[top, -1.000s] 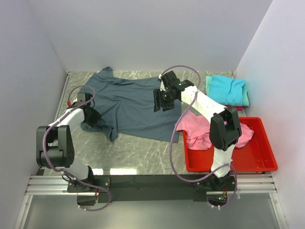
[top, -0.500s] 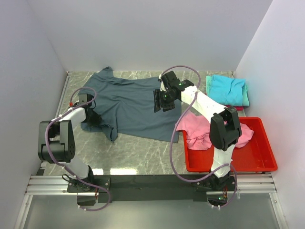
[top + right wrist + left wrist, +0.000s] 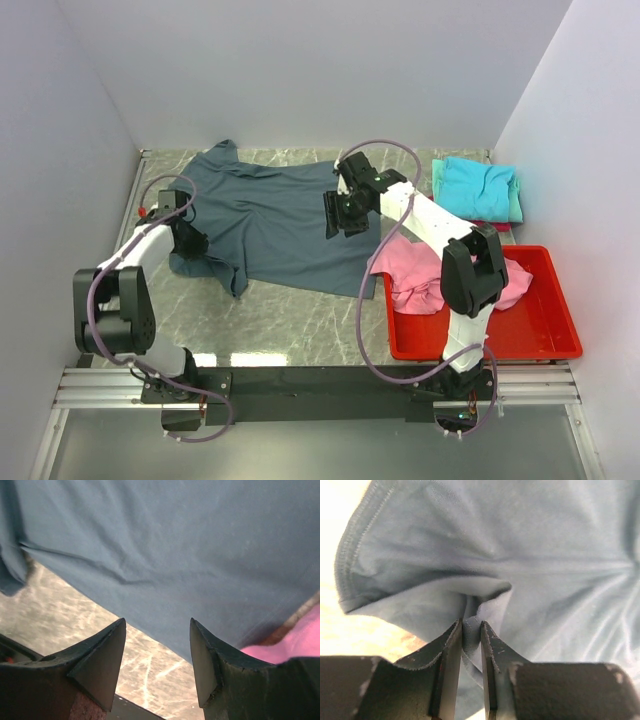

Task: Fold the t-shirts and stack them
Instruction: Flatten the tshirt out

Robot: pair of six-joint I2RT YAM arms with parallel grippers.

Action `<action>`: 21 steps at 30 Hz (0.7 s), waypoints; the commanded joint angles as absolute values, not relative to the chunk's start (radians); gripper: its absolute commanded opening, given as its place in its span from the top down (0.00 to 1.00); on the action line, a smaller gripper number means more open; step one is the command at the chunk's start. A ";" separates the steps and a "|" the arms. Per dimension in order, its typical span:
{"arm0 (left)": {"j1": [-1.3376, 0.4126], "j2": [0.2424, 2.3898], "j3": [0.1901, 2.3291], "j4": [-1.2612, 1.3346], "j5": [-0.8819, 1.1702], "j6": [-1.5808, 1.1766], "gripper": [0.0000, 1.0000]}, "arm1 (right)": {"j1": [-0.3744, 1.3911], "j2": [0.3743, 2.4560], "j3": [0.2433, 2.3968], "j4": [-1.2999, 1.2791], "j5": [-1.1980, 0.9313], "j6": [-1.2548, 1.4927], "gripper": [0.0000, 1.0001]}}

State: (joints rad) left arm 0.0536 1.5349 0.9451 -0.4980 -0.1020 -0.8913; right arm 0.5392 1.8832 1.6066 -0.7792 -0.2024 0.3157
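Cloth of the slate t-shirt (image 3: 275,215) lay spread, wrinkled and unfolded, over the marbled tabletop (image 3: 290,310), with one sleeve poking out at its far-left corner. At the shirt's left edge the left claw (image 3: 471,625) was clamped on a raised fold of the slate fabric. The wrist view showed its two fingers (image 3: 451,645) almost together with a ridge of cloth pinched between them, and the stitched hem curving away to the left. Over the shirt's right edge the right claw (image 3: 157,622) hung with its fingers apart and nothing between them. Beneath it the wrist view showed the slate hem, bare marble and a sliver of pink. The pink t-shirt (image 3: 405,270) lay crumpled just right of the slate shirt's near-right corner, draped over the left wall of the red bin (image 3: 540,335) and partly inside it. Whether pink and slate cloth actually touched could not be told. Further right of the slate shirt, and apart from it, the turquoise t-shirt (image 3: 478,185) sat folded on top of the mint t-shirt (image 3: 437,175), whose edge showed along the side facing the slate shirt.
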 commanded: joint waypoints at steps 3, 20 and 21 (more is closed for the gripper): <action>0.078 1.450 0.971 -0.549 -0.106 -0.864 0.74 | 0.555 1.773 1.504 -0.798 -0.153 0.305 0.39; 0.100 1.373 0.916 -0.587 -0.083 -0.831 0.82 | 0.600 1.640 1.109 -0.733 -0.026 0.431 0.39; 0.100 1.362 0.910 -0.589 -0.083 -0.831 0.82 | 0.600 1.644 1.103 -0.733 -0.023 0.434 0.39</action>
State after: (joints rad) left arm 0.0933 1.4170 0.9192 -0.5697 -0.0917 -0.8536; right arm 0.5995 1.6684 1.1156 -0.7609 -0.0704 0.4046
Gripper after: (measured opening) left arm 0.185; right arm 0.606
